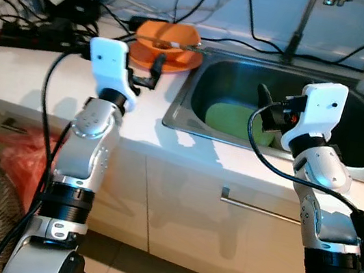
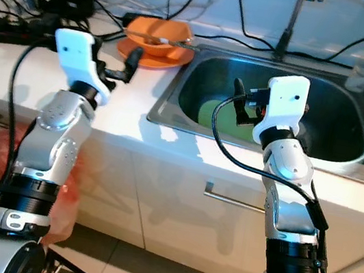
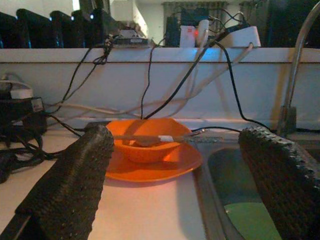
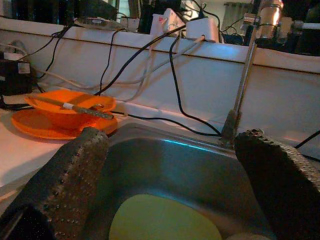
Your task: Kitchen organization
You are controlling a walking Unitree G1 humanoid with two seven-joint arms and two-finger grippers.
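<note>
Left gripper [image 1: 155,70], fingers apart, before the orange bowl [image 1: 167,39]; right gripper [image 1: 261,107], fingers apart, over the sink [image 1: 197,87], partly hiding a green plate [image 1: 229,120]; no legible writing.

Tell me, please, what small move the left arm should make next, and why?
Probably ease the left tool forward toward the orange bowl. Its fingers are open and already face the bowl, which sits on an orange plate on the counter beside the sink, with a utensil lying across its rim. The right tool, also open, hovers over the sink above a green plate.
</note>
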